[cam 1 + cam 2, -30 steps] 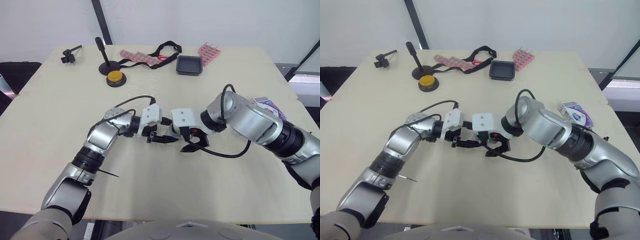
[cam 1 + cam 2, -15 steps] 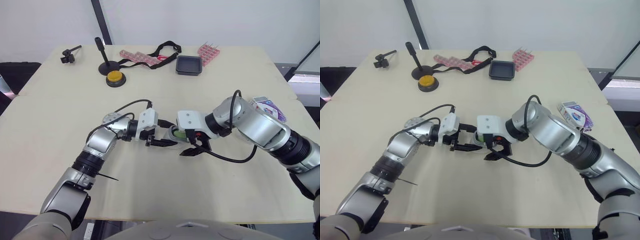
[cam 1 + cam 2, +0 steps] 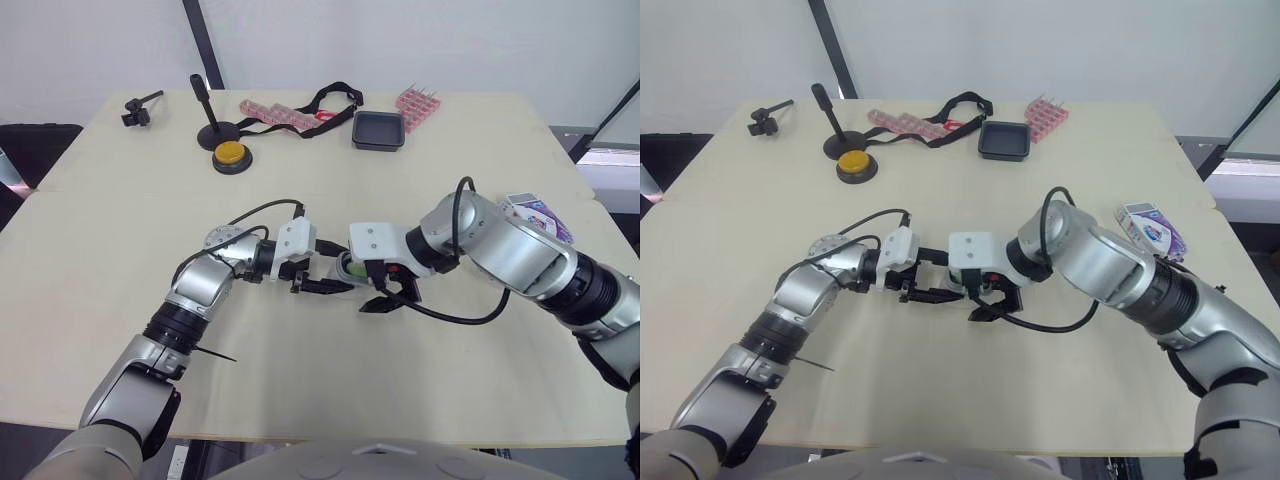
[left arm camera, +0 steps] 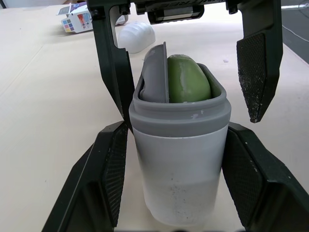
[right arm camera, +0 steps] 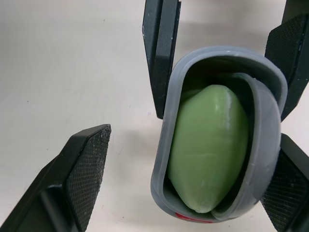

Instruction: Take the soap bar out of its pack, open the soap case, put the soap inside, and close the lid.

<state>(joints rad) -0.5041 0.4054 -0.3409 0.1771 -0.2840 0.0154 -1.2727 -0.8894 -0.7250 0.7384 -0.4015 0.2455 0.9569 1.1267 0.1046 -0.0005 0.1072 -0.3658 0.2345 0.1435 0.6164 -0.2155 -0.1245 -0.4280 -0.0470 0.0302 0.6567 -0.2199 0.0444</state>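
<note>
A robotics lab bench: plain pale table (image 3: pixel 120 260), yellow push button (image 3: pixel 231 153), black stand (image 3: pixel 205 105), bare white wall (image 3: pixel 450 40).

Top centre, on table (image 3: pixel 120 230): tray (image 3: pixel 379 130), button (image 3: pixel 231 153), stand (image 3: pixel 207 115), strap (image 3: pixel 330 98), two pink racks (image 3: pixel 417 102). Upper left: clamp (image 3: pixel 138 110).

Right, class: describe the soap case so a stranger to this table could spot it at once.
Start at the middle of the pale table, where the left gripper and the right gripper meet. Between them sits the soap case: a white tub with a grey rim, the only thing there holding a green soap bar.
</note>
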